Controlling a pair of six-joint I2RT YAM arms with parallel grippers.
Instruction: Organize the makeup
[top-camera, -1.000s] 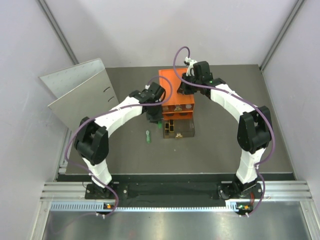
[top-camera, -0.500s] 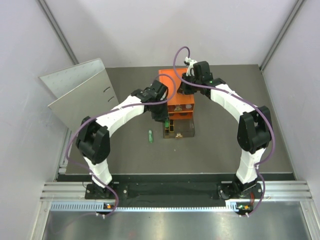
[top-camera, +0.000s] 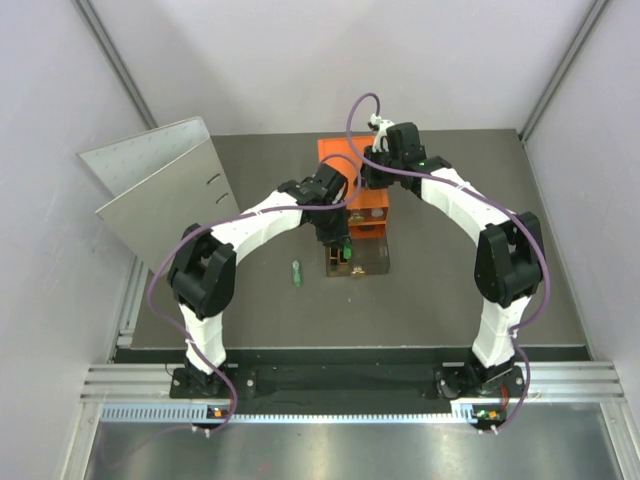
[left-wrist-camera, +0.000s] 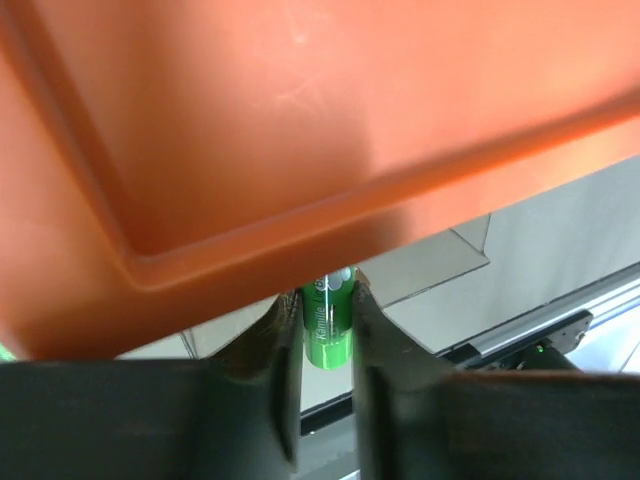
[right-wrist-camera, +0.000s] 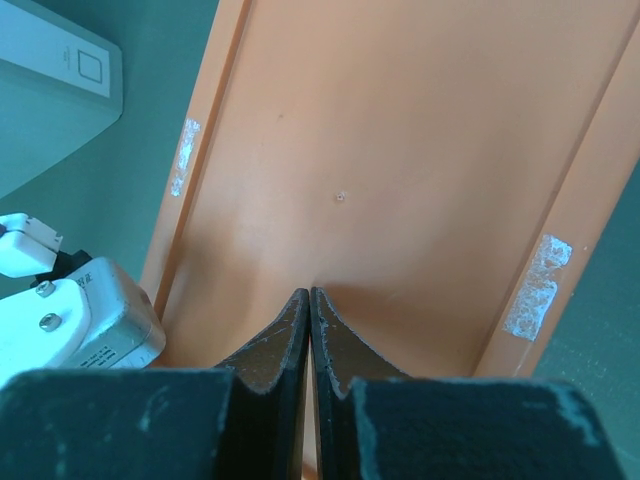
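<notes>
My left gripper (left-wrist-camera: 328, 305) is shut on a green tube (left-wrist-camera: 329, 325) and holds it close under the orange box (left-wrist-camera: 300, 130). In the top view the left gripper (top-camera: 341, 243) hangs over the open clear drawer (top-camera: 362, 262) at the box's front, with the green tube (top-camera: 346, 243) in it. A second green tube (top-camera: 296, 272) lies on the table left of the drawer. Black-gold flat cases (top-camera: 338, 262) lie in the drawer. My right gripper (right-wrist-camera: 310, 298) is shut and empty, its tips pressed on the orange box top (right-wrist-camera: 400, 170); it also shows in the top view (top-camera: 374, 172). Other makeup is hidden.
The orange box (top-camera: 335, 152) stands at the table's middle back. A grey metal panel (top-camera: 160, 185) leans at the far left. White walls close in the table on three sides.
My left gripper has moved right, from beside the box to over the open drawer, carrying the green tube. The right arm has not moved.
</notes>
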